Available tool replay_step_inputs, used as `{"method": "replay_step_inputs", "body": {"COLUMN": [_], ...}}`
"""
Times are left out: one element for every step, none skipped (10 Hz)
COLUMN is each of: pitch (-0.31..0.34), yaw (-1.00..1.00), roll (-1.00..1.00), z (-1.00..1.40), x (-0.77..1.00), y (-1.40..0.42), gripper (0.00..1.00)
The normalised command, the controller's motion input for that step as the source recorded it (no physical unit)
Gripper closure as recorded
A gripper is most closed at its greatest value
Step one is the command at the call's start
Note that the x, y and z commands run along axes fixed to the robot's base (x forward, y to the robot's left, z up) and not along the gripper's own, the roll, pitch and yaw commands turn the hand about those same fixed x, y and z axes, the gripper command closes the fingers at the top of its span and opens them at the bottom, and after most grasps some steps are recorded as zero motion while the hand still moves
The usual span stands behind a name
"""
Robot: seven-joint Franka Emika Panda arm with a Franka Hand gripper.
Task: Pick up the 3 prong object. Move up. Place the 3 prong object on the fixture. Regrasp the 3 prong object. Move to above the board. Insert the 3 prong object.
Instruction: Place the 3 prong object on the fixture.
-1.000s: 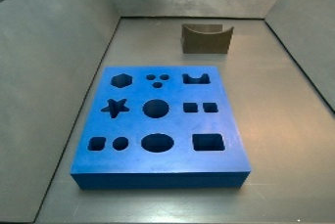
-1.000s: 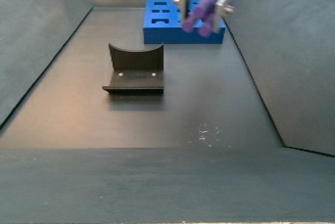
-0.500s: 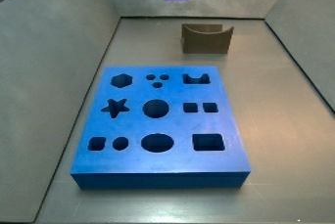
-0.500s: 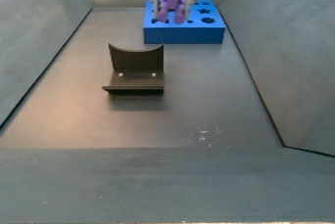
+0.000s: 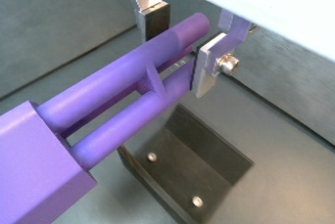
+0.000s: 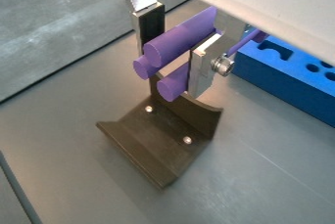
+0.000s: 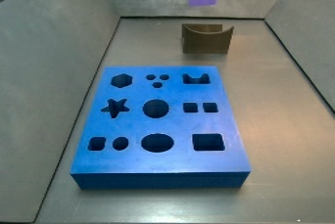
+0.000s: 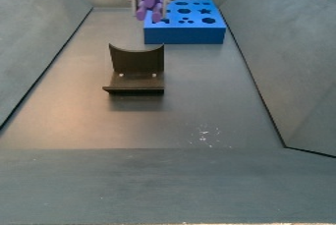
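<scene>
The large flat blue board with shaped cutouts (image 7: 160,125) lies apart; the dark notched fixture (image 6: 160,140) waits below the gripper (image 6: 170,54), which pinches the light-purple plastic 3 prong object (image 6: 175,43) aloft; judged mid-carry; next, lower into the notch.

You have the gripper (image 6: 175,50) in the air above the fixture (image 6: 160,139), the 3 prong object (image 6: 177,42) clamped between its fingers (image 6: 147,28). The fixture stands on the floor, apart from the board (image 7: 160,123), toward the back wall.
</scene>
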Motion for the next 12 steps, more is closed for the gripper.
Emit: {"method": "replay_step_inputs", "body": {"pitch": [0.109, 0.160, 0.167, 0.176, 0.185, 0.202, 0.212, 0.217, 0.198, 0.172, 0.146, 0.116], "yaw": [0.05, 0.12, 0.11, 0.07, 0.05, 0.03, 0.01, -0.03, -0.06, -0.09, -0.10, -0.10], "roll": [0.10, -1.00, -1.00, -1.00, -1.00, -1.00, -1.00, -0.95, -0.77, -0.53, -0.36, -0.24], "z": [-0.01, 0.20, 0.19, 0.12, 0.04, 0.03, 0.03, 0.01, 0.00, 0.00, 0.00, 0.00], "x": [0.51, 0.37, 0.29, 0.20, 0.14, 0.07, 0.05, 0.06, 0.08, 0.09, 0.08, 0.07], "y": [-0.03, 0.21, 0.21, 0.18, 0.11, 0.07, 0.06, 0.05, 0.05, 0.05, 0.05, 0.03], "gripper": [1.00, 1.00, 1.00, 1.00, 1.00, 1.00, 1.00, 1.00, 1.00, 1.00, 1.00, 1.00]}}
